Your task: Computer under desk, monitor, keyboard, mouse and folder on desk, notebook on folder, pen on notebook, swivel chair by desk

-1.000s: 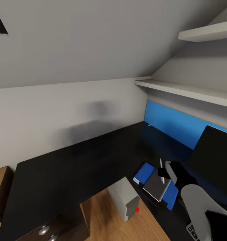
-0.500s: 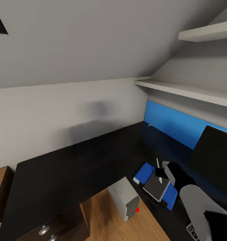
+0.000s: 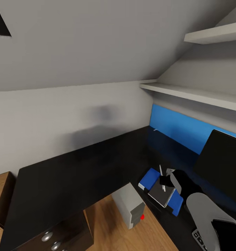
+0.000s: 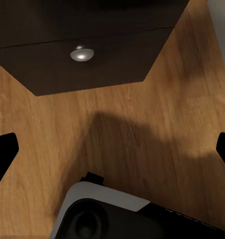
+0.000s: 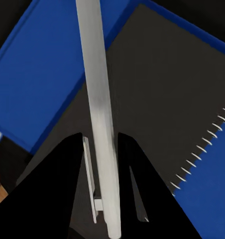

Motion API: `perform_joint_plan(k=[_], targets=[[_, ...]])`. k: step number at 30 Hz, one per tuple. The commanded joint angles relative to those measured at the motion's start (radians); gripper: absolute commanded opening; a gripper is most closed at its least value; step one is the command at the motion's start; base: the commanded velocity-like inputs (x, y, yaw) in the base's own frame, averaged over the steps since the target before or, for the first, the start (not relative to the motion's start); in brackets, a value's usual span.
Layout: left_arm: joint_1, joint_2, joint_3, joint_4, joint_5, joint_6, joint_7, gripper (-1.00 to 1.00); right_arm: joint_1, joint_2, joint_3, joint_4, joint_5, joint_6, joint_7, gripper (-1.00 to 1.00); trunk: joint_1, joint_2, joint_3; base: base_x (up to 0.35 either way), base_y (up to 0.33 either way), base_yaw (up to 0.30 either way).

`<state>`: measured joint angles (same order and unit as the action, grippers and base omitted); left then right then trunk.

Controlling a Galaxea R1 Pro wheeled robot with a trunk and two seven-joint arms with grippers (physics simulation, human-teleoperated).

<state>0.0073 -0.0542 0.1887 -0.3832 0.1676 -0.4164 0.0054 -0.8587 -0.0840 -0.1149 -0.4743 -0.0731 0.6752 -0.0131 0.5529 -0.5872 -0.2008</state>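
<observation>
My right gripper (image 3: 163, 181) is shut on a slim white pen (image 3: 161, 172), which is held nearly flat just above the dark grey spiral notebook (image 3: 161, 195). The notebook lies on the bright blue folder (image 3: 149, 177) on the glossy black desk (image 3: 72, 174). In the right wrist view the pen (image 5: 98, 114) runs between the fingers (image 5: 53, 194) over the notebook (image 5: 167, 109) and folder (image 5: 38, 84). The black monitor (image 3: 222, 164) stands at the right, the keyboard (image 3: 198, 239) at the bottom right. The light grey computer (image 3: 130, 205) sits below the desk edge. My left gripper (image 4: 112, 149) hangs open over the floor.
A dark drawer unit with round silver knobs (image 3: 46, 237) stands under the desk's left wing; one knob (image 4: 81, 53) faces the left wrist camera. White shelves (image 3: 194, 94) and a sloped ceiling hang over the desk corner. A blue panel (image 3: 177, 127) backs the desk.
My right gripper has carried the pen a little to the left over the notebook. The head view has shifted slightly.
</observation>
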Motion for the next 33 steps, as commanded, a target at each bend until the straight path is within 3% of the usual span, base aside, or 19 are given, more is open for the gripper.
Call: perform_joint_plan(k=[1,12,33], targets=[[0.0,0.0,0.0,-0.002,0.005,-0.001,0.0,1.0,-0.001,0.0,-0.002,-0.001,-0.008,0.004,0.001,-1.0,0.0,-0.001,-0.001,-0.004,0.0,0.0],[0.0,0.001,0.001,-0.002,0.007,-0.001,0.002,1.0,0.0,0.0,-0.001,0.003,-0.008,0.003,0.002,-1.0,0.0,-0.001,-0.001,-0.001,0.0,0.0],[0.0,0.001,0.003,-0.003,0.009,-0.001,0.004,1.0,0.0,0.0,-0.001,0.022,-0.008,0.002,0.002,-1.0,0.081,-0.148,-0.067,0.0,0.0,0.0]])
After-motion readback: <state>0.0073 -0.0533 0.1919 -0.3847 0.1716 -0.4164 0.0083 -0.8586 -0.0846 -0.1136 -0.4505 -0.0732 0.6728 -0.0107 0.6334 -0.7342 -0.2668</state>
